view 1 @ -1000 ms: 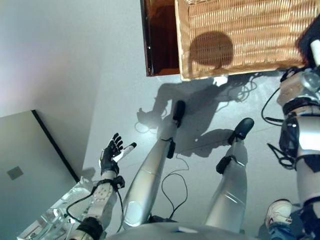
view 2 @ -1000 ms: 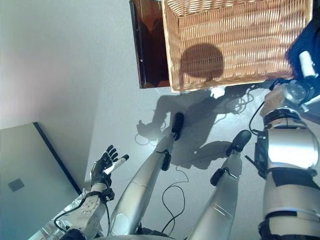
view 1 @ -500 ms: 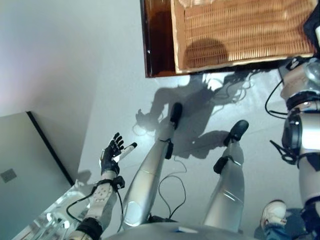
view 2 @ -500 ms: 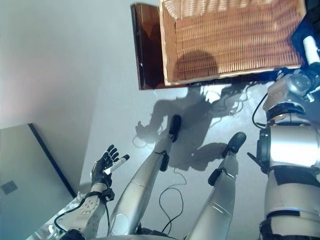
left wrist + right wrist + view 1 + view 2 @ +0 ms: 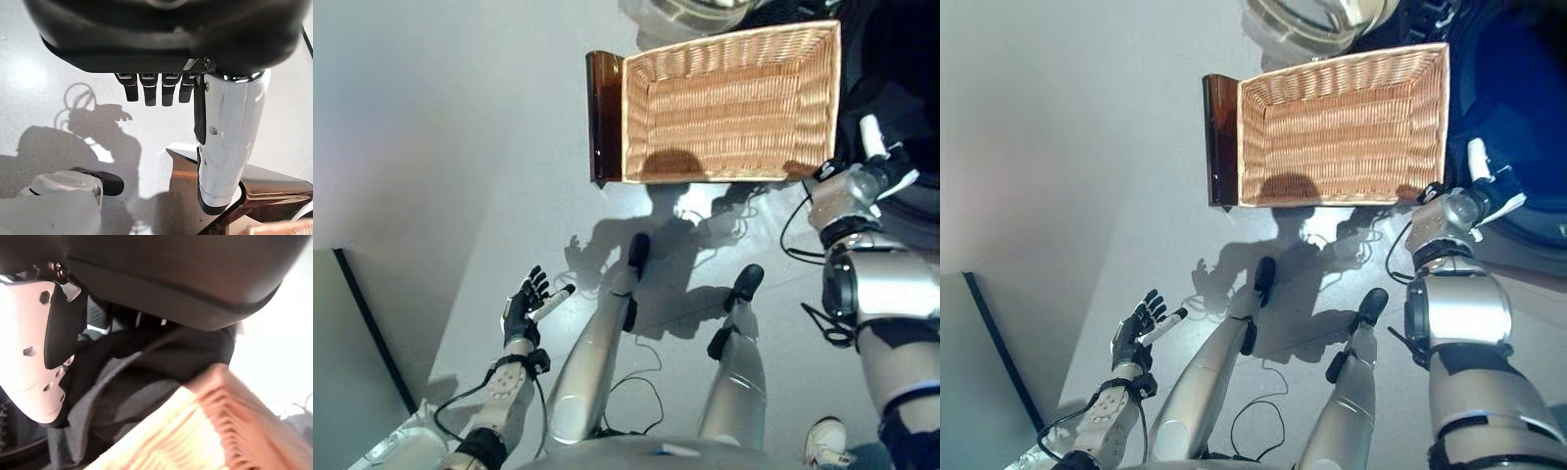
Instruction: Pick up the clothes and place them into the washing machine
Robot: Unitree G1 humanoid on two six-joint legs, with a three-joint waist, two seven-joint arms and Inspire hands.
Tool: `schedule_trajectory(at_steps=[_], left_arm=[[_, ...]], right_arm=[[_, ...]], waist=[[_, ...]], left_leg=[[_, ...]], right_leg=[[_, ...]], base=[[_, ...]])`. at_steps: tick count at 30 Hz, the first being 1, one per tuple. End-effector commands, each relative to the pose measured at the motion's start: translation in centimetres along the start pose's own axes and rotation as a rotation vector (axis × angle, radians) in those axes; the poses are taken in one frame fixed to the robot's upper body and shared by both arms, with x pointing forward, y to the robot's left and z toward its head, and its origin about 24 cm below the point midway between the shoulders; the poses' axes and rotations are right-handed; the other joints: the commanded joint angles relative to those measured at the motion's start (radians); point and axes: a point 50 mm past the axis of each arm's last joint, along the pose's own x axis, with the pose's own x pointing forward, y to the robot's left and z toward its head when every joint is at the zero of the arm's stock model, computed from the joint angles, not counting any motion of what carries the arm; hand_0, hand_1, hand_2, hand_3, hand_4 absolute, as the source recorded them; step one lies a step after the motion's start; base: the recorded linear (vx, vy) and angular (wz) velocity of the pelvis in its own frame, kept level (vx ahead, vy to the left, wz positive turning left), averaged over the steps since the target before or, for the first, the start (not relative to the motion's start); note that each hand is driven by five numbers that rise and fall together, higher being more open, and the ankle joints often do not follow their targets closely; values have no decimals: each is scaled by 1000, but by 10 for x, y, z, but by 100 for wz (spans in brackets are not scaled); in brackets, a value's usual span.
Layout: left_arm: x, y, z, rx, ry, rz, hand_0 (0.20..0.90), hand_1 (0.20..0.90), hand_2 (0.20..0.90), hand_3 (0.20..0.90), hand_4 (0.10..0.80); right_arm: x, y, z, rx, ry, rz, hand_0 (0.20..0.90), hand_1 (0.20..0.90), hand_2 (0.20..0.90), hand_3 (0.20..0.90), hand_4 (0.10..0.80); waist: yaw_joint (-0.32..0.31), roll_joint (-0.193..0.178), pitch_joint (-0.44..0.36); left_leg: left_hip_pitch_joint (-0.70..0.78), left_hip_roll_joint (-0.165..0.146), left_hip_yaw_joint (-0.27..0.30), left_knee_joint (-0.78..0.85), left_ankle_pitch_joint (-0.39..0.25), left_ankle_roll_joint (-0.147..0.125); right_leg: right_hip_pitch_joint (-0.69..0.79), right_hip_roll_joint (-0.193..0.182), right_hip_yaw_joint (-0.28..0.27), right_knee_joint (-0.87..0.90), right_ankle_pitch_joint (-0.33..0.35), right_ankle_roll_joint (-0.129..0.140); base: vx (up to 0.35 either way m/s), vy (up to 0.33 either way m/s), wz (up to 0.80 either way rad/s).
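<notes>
Wicker laundry basket (image 5: 729, 103) sits above the grey floor (image 5: 509, 196), inside looks empty, no clothes visible in it. It rests on a dark brown stand or board (image 5: 603, 117) whose edge sticks out on the basket's left side. Round chrome-rimmed washing machine door (image 5: 1317, 18) shows at the top edge just past the basket's far rim.

Right robot hand (image 5: 873, 166) is at the basket's right near corner, reaching past the basket edge with a dark garment at the washing machine's round opening on the right. Right wrist view: white-covered thumb (image 5: 34, 357) lies against dark grey fabric (image 5: 146, 377), basket corner (image 5: 205, 431) just beside it. The rest of the fingers are hidden behind the palm bulk and in the cloth, so cannot tell if the right robot hand is closed on the fabric or not.

Left robot hand (image 5: 527, 305) hangs low on the left side, well apart from the basket, above bare floor. Fingers spread and relaxed, white-covered thumb out, holding nothing. Left wrist view confirms: fingertips (image 5: 149, 93) straight in a row, thumb (image 5: 227, 142) extended, floor and brown board corner (image 5: 220, 196) beyond.

A white shoe (image 5: 824, 441) of a person shows at the bottom right edge.
</notes>
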Motion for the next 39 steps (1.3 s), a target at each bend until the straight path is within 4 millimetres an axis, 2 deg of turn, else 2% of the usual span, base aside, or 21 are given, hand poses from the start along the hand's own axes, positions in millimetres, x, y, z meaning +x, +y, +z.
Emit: schedule_trajectory(at_steps=[1,4,12,14,15,16,20,25,29,30,31,32,33,36,37,39], left_arm=[[-5,31,1,-19,-11,107,900,900,900,900,800],[-6,31,0,-23,-3,104,900,900,900,900,800],[-8,30,-2,-35,0,103,900,900,900,900,800],[-7,28,0,-52,-13,106,900,900,900,900,800],[-7,28,0,-50,-12,107,900,900,900,900,800],[-6,24,3,-72,-29,105,900,900,900,900,800],[-7,24,2,-90,-30,109,900,900,900,900,800],[-5,27,2,-78,-29,114,900,900,900,900,800],[-5,31,8,-51,-60,102,900,900,900,900,800],[-5,30,8,-51,-60,101,900,900,900,900,800],[-6,32,8,-41,-60,96,900,900,900,900,800],[-10,35,6,-27,-56,92,900,900,900,900,800],[-9,34,6,-29,-57,90,900,900,900,900,800],[-13,42,7,-12,-60,105,900,900,900,900,800],[-15,48,10,5,-76,115,900,900,900,900,800],[-16,52,14,8,-96,128,900,900,900,900,800]], right_arm=[[1,15,52,90,-225,99,200,200,200,200,300],[2,12,47,73,-202,90,200,200,200,200,300],[-1,18,48,97,-212,105,200,200,200,200,300],[-12,30,44,183,-228,174,200,200,200,200,300],[-12,30,43,183,-227,174,200,200,200,200,300],[-23,38,37,288,-223,239,200,200,200,200,300],[-28,32,20,406,-190,230,200,200,200,200,300],[-17,19,22,400,-176,142,200,200,200,200,300],[-9,17,59,408,-269,119,200,200,200,200,300],[-9,17,60,408,-271,119,200,200,200,200,300],[-5,13,73,421,-303,98,200,200,200,200,300],[-2,8,101,436,-367,74,200,200,200,200,300],[-1,8,102,436,-370,74,200,200,200,200,300],[-2,5,144,394,-487,58,200,200,200,200,300],[-9,7,180,405,-589,66,200,200,200,200,300],[-21,8,216,420,-696,82,200,200,200,200,300]], waist=[[27,17,13],[25,18,17],[26,27,23],[21,27,24],[22,26,23],[17,25,24],[12,21,19],[22,12,10],[35,9,-6],[36,10,-5],[39,11,-10],[44,12,-18],[44,15,-18],[49,21,-25],[54,25,-31],[58,34,-37]], left_leg=[[19,11,-21,-71,-4,-90],[21,15,-21,-78,-1,-89],[17,15,-20,-80,1,-87],[21,16,-19,-80,1,-86],[22,16,-18,-81,1,-86],[23,17,-16,-80,0,-85],[32,15,-18,-78,-5,-86],[43,12,-20,-73,-12,-84],[41,8,-26,-72,-16,-84],[41,9,-26,-72,-17,-85],[40,7,-28,-72,-18,-86],[41,6,-29,-75,-20,-89],[40,6,-30,-75,-20,-89],[32,2,-28,-73,-23,-90],[25,0,-24,-75,-23,-90],[14,-1,-18,-82,-18,-92]], right_leg=[[71,50,-37,91,-138,-40],[71,53,-37,88,-140,-43],[65,57,-29,85,-139,-43],[66,57,-27,85,-137,-42],[66,57,-26,85,-137,-42],[69,56,-26,82,-136,-41],[82,57,-27,83,-142,-40],[106,53,-38,69,-138,-36],[116,49,-47,59,-139,-31],[116,49,-47,58,-139,-31],[119,49,-50,57,-142,-31],[122,47,-51,54,-145,-30],[122,47,-52,54,-145,-30],[115,42,-51,54,-145,-27],[110,38,-49,46,-141,-22],[97,34,-43,39,-134,-19]], base=[[-23,-17,-5],[0,0,0],[-3,-1,0],[0,0,0],[0,0,0],[0,0,0],[10,5,-3],[0,0,0],[26,-18,0],[31,-10,-1],[49,-25,-2],[49,-25,-1],[46,-12,0],[45,18,7],[58,36,4],[46,50,0]])
